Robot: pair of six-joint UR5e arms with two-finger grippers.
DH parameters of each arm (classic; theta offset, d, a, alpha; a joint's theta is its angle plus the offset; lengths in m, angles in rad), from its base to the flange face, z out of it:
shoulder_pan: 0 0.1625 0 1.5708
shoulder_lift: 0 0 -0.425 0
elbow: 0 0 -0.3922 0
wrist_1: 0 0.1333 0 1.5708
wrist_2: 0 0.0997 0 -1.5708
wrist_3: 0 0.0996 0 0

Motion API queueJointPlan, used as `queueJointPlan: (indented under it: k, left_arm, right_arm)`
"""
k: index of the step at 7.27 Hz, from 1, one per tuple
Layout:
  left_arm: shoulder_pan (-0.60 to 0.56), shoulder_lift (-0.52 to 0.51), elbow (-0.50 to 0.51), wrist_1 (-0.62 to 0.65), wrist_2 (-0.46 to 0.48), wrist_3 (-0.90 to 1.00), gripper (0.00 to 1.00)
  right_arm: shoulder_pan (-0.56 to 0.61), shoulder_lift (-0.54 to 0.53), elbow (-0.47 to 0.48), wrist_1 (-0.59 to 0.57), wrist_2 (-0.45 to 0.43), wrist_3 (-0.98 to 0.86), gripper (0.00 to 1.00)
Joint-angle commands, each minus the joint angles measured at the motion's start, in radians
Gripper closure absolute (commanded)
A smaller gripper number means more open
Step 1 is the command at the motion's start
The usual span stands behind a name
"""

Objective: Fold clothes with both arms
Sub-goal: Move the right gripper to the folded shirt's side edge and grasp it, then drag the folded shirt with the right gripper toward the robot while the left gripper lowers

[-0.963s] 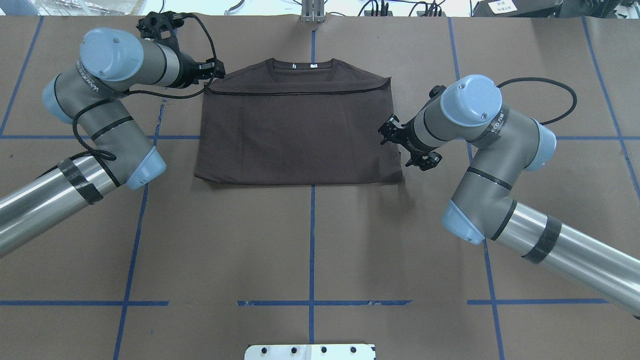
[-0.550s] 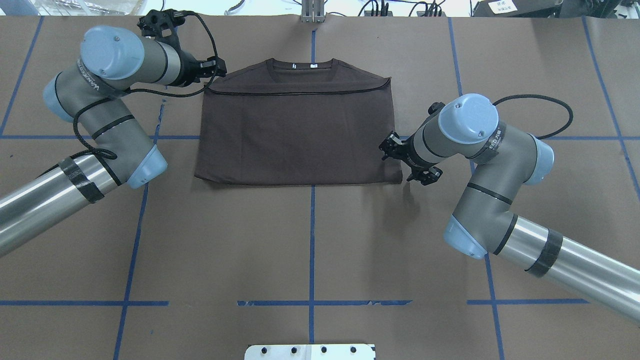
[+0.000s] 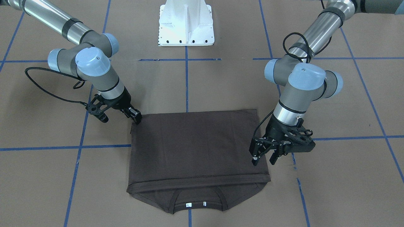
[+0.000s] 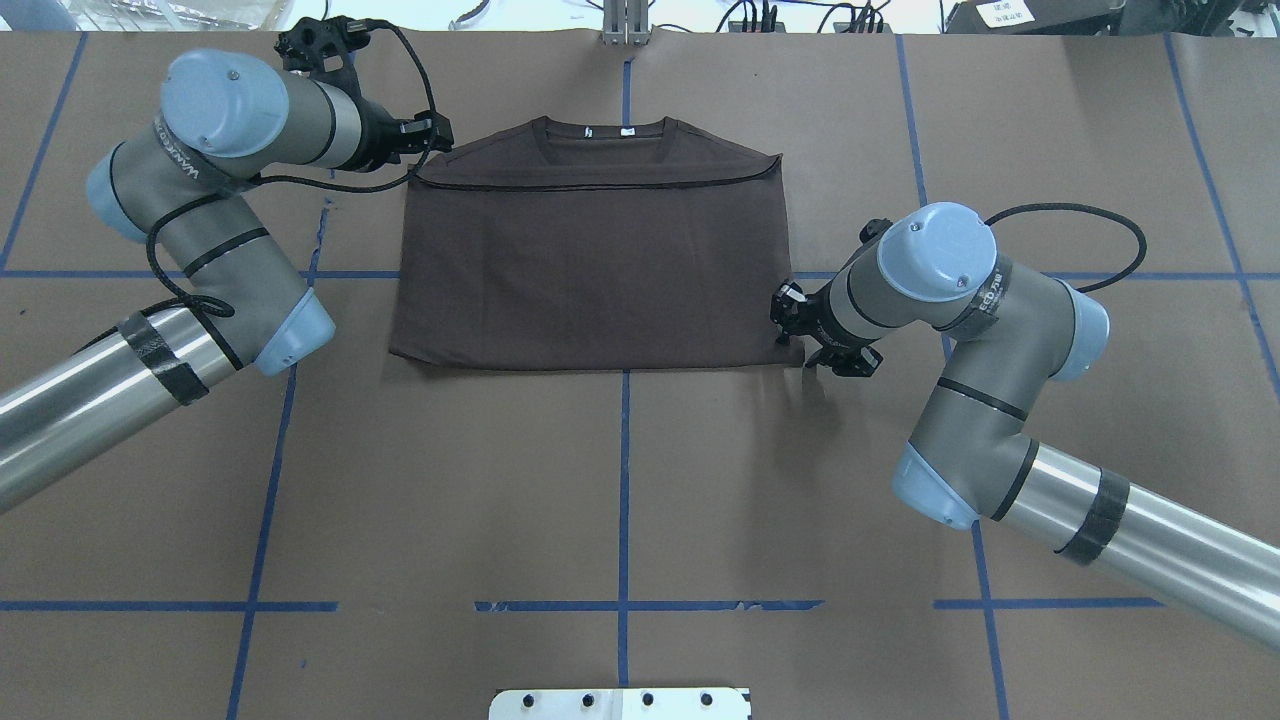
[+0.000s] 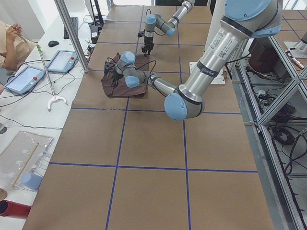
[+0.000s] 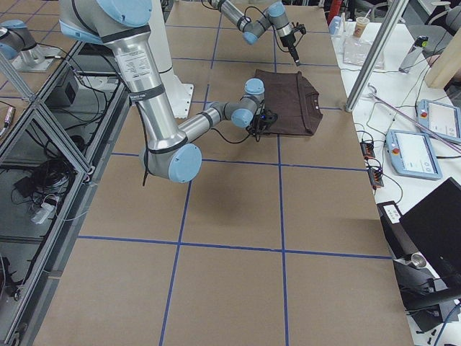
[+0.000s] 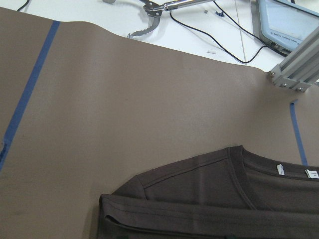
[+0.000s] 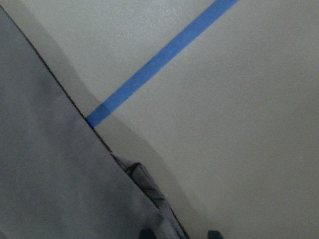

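The dark brown T-shirt lies folded flat at the table's far middle, with its collar and white labels on the far side. The front view shows it too. My left gripper is open and hovers well above the shirt's far left edge by the fold line; in the overhead view it is at the far left shoulder corner. My right gripper is low at the shirt's near right corner. The right wrist view shows its two tips apart, with the corner beside them.
The white pedestal base stands at the near middle edge. Blue tape lines cross the brown table cover. An aluminium post, cables and tablets sit beyond the far edge. An operator is there.
My right arm has moved along the shirt's right edge toward the near right corner. My left arm has hardly moved.
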Motion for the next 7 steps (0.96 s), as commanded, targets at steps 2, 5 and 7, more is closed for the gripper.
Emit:
queueJointPlan:
  k: [2, 5, 7]
  left_arm:
    - [0.0, 0.005, 0.0, 0.0, 0.0, 0.003, 0.29]
    - [0.0, -0.001, -0.015, 0.0, -0.002, 0.0, 0.28]
    - [0.001, 0.011, -0.11, 0.005, -0.084, -0.032, 0.2]
  right_arm:
    - [0.003, 0.0, 0.013, 0.0, 0.009, 0.007, 1.0]
    - [-0.052, -0.299, 0.44, -0.006, 0.089, 0.026, 1.0]
    - [-0.217, -0.4, 0.626, -0.011, 0.101, 0.107, 1.0]
